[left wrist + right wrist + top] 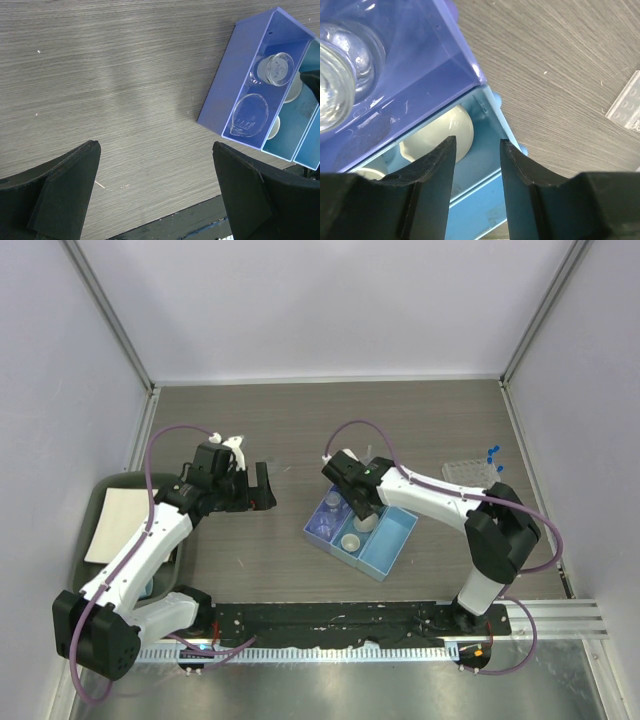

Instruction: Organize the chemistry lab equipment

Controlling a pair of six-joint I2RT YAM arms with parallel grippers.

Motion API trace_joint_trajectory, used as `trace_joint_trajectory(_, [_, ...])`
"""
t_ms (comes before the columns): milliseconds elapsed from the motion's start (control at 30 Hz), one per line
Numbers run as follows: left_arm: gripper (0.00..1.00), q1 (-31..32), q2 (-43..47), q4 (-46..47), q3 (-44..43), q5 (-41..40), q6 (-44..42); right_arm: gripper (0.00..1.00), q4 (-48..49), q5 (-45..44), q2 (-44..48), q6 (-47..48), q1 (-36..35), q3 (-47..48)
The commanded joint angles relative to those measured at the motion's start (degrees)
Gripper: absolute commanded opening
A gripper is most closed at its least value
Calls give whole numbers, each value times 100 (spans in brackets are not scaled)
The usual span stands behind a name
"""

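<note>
A blue compartment tray (392,540) sits mid-table. Its purple compartment (225,90) holds the clear funnel (275,67) and the clear beaker (250,115), which lies on its side. The middle compartment holds two white dishes (352,541) (455,132). My right gripper (362,510) hovers over that compartment, open and empty (476,142), with one dish just left of its left finger. My left gripper (255,488) is wide open and empty over bare table (155,146), left of the tray. The clear tube rack (468,472) and the blue-capped test tubes (493,452) lie at the right.
A dark green tray (100,490) with a white sheet in it lies at the left edge. The blue tray's right compartment holds nothing. Grey walls close in the table on three sides. A black rail (330,620) runs along the near edge.
</note>
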State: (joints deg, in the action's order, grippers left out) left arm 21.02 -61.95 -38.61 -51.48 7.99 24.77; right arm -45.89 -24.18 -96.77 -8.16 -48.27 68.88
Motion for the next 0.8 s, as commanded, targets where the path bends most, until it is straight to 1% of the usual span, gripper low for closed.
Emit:
trace_joint_trajectory(0, [100, 34, 26, 38, -63, 27, -113, 47, -297, -446, 395, -150, -16, 668])
trace_joint_trajectory(67, [100, 34, 17, 46, -55, 27, -113, 47, -377, -691, 475, -238, -7, 880])
trace_joint_trajectory(100, [100, 25, 17, 47, -63, 27, -105, 49, -403, -745, 510, -256, -16, 1081])
trace_joint_trajectory(200, [100, 25, 17, 47, -64, 36, -104, 50, -377, -842, 537, -317, 54, 1477])
trace_joint_trajectory(300, [100, 25, 17, 47, -63, 36, -113, 50, -351, -537, 282, -484, 423, 1846])
trace_joint_trajectory(333, [100, 25, 25, 47, -64, 36, -113, 50, -290, -474, 221, -502, 606, 1900])
trace_joint_trajectory(533, [100, 25, 61, 55, -55, 54, -113, 49, 194, -9, -403, -836, 1179, 2208])
trace_joint_trajectory(567, [100, 25, 52, 55, -63, 62, -113, 49, 255, 27, -552, -897, 1371, 2226])
trace_joint_trajectory(667, [100, 25, 69, 55, -64, 62, -113, 49, 493, 378, -720, -1047, 1618, 2252])
trace_joint_trajectory(767, [100, 25, 61, 55, -55, 89, -113, 49, 634, 616, -974, -1117, 1716, 2322])
